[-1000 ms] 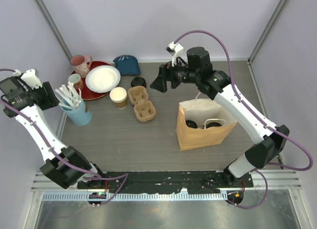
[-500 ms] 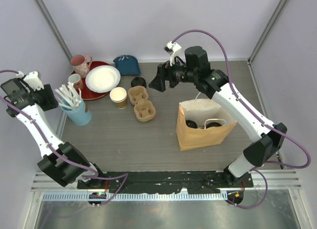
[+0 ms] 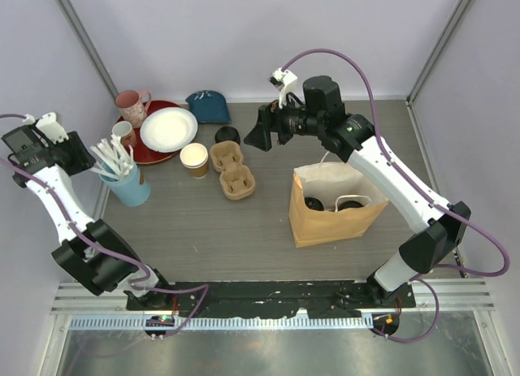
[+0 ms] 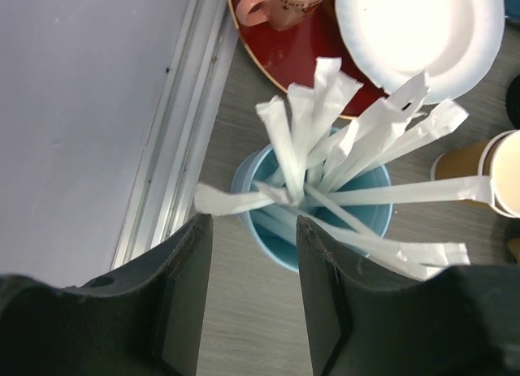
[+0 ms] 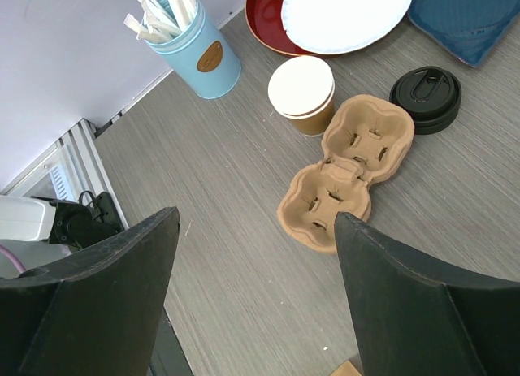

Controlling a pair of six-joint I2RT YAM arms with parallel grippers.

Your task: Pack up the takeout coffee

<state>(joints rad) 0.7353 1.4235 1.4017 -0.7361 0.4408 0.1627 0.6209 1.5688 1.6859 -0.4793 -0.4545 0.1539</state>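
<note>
Left hand [image 4: 251,250] is at the straws in the blue tumbler, jaws apart, empty. Right hand [image 5: 256,246] gapes wide, empty. Two takeout coffee cups [image 3: 314,204], black lids showing, stand inside the paper bag [image 3: 333,224], centre-right.

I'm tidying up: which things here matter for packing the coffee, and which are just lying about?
Job: two lidded coffees, paper bag.
Lying about: cup carrier, lidless cup, loose lid, pink mug, white plate, red plate, blue tumbler, blue cloth.
</note>
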